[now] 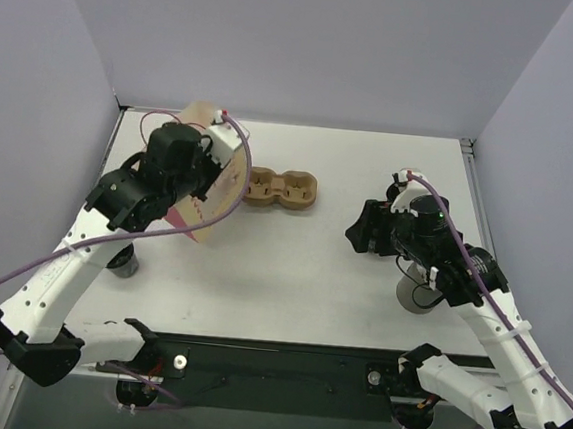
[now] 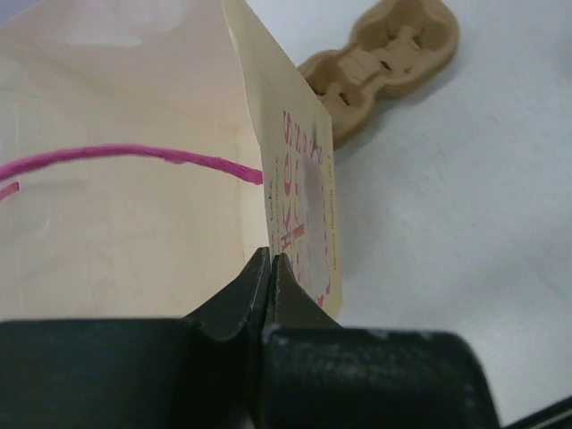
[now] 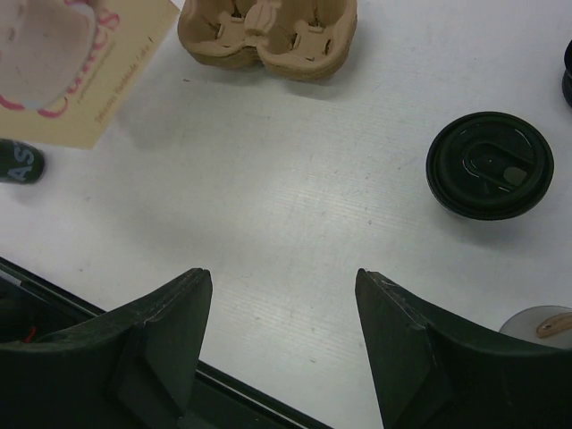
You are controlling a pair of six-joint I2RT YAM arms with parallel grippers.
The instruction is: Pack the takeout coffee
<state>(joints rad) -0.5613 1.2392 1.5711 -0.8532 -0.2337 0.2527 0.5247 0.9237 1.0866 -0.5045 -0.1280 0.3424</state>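
Left gripper [image 2: 271,268] is pinched together on the side edge of the paper bag [image 2: 134,223], holding it raised and tilted near the far-left corner of the table [image 1: 312,267], judged to keep it ready for loading. Right gripper [image 3: 281,277] hangs with jaws apart and empty over the table's right side, where two lidded takeout coffee cups stand upright, not yet in the brown pulp tray [image 1: 282,189] at mid-table toward the far edge. Bare surface between cups and tray offers a free path; the grey cylinder [image 3: 541,326] near the cups is the closest obstruction
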